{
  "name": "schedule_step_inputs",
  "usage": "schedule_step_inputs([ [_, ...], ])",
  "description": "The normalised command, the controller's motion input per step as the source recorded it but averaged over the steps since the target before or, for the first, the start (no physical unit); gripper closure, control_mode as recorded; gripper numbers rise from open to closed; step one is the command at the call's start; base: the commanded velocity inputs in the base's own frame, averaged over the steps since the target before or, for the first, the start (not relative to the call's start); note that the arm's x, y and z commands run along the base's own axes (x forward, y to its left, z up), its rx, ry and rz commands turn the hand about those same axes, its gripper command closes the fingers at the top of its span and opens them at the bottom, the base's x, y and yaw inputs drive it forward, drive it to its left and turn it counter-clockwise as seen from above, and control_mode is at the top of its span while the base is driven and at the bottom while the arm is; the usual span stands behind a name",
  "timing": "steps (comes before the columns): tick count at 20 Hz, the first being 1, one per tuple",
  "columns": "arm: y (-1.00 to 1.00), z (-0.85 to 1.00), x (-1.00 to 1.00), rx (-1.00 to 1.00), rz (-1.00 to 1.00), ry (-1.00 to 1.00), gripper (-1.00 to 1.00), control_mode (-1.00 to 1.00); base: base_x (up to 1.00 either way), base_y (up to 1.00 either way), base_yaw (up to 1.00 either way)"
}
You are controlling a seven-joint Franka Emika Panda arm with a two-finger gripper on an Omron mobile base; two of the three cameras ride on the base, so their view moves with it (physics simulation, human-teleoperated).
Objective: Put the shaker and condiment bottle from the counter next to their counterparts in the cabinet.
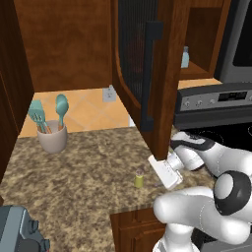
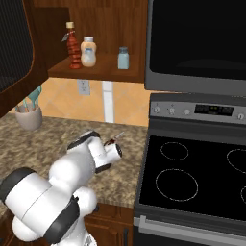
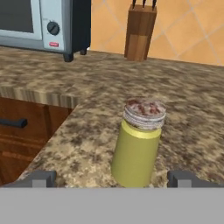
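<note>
base views flank the counter [image 1: 74,167]; hand view sits close, low.

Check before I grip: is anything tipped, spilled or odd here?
Nothing stands out. The shaker stands upright on the counter, just ahead of the open gripper's fingertips; no spill around it.

no legible text (stove display [image 2: 217,109] too blurred)

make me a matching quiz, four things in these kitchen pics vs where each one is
Things:
1. shaker
2. pale blue bottle
3. utensil crock
4. knife block

Places:
A. on the cabinet shelf
B. by the tiled wall, next to the toaster oven
C. on the counter just ahead of the open claw's fingertips
D. on the counter, holding teal utensils

Pairs: 1-C, 2-A, 3-D, 4-B
</note>
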Motion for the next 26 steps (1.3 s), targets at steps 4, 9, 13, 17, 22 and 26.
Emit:
schedule_step_inputs([
  [4, 0.19, -0.22, 0.11, 0.01, 0.00, 0.01, -1.00, -1.00, 0.00, 0.00, 0.00],
  [9, 0.15, -0.15, 0.16, 0.01, 0.00, 0.04, -1.00, -1.00, 0.00, 0.00, 0.00],
  [13, 0.13, -0.17, 0.21, 0.05, 0.00, 0.07, -1.00, -1.00, 0.00, 0.00, 0.00],
  [17, 0.11, -0.18, 0.23, 0.10, 0.00, 0.11, -1.00, -1.00, 0.00, 0.00, 0.00],
  [22, 0.24, -0.27, 0.26, 0.10, 0.00, 0.15, 1.00, -1.00, 0.00, 0.00, 0.00],
  [26, 0.07, -0.08, 0.18, 0.01, 0.03, 0.09, 1.00, -1.00, 0.00, 0.00, 0.00],
])
